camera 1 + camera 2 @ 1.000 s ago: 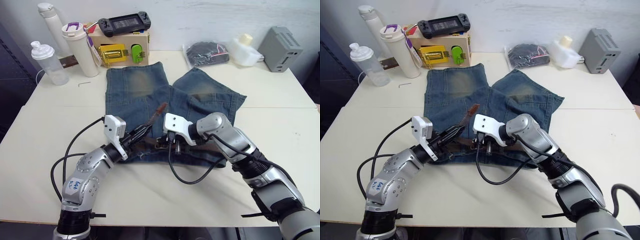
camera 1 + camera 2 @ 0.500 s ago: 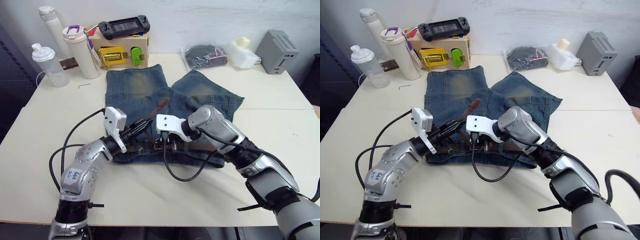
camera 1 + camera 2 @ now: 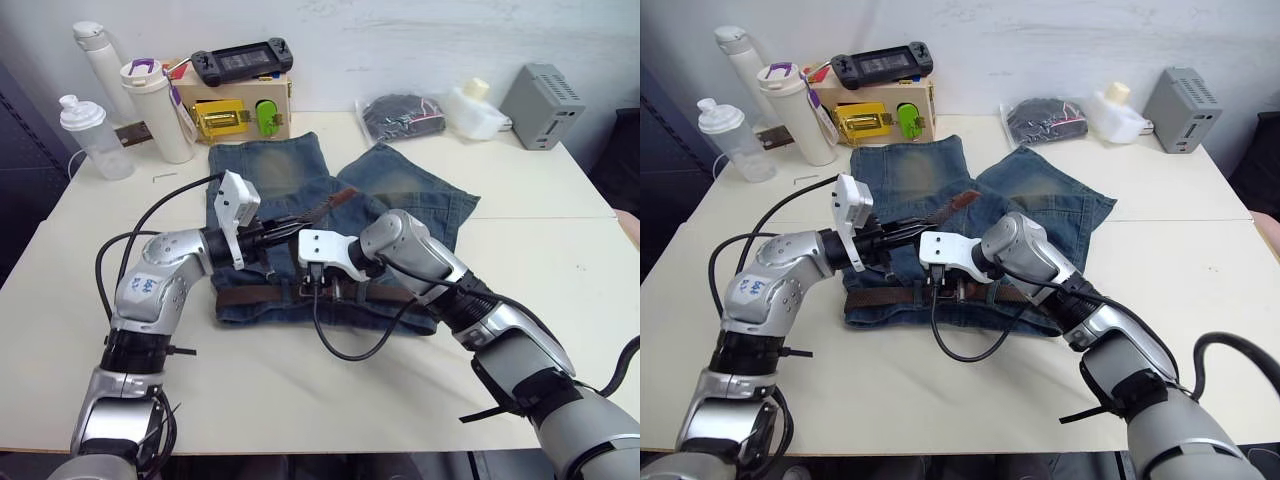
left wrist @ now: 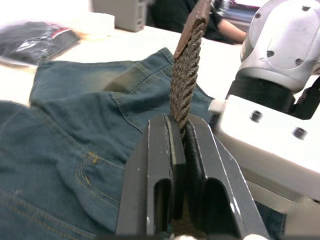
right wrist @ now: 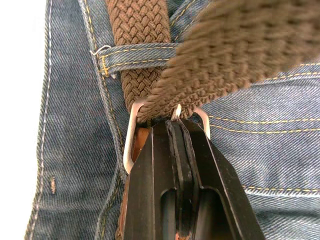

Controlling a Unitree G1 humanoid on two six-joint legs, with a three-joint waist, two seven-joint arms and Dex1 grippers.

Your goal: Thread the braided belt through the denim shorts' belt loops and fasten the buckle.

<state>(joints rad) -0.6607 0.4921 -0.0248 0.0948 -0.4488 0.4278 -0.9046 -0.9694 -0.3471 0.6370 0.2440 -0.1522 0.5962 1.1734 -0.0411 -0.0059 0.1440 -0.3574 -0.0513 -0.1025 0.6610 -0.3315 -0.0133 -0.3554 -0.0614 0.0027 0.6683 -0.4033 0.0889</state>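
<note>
The faded blue denim shorts (image 3: 330, 215) lie flat under both grippers, waistband toward the robot; they are soft, limp cloth that will bunch if dragged. The dark brown braided belt (image 3: 240, 296) runs along that waistband, its free end rising from the left gripper (image 3: 285, 232), whose two black fingers are closed on the strap. The weave looks pliant and grippy, light, holding a slight curve, so it is best pinched flat near the tip, as it is here. The right gripper (image 3: 955, 291) is closed at the small silver rectangular buckle (image 5: 131, 137), apparently pinching its frame or prong. The right wrist view shows what the head views cannot: the belt passing through the buckle frame just ahead of the fingers, and a blue denim belt loop (image 5: 135, 56) just beyond it with belt threaded under. The left wrist view shows the belt's leather tip (image 4: 192, 25) standing above the fingers.
</note>
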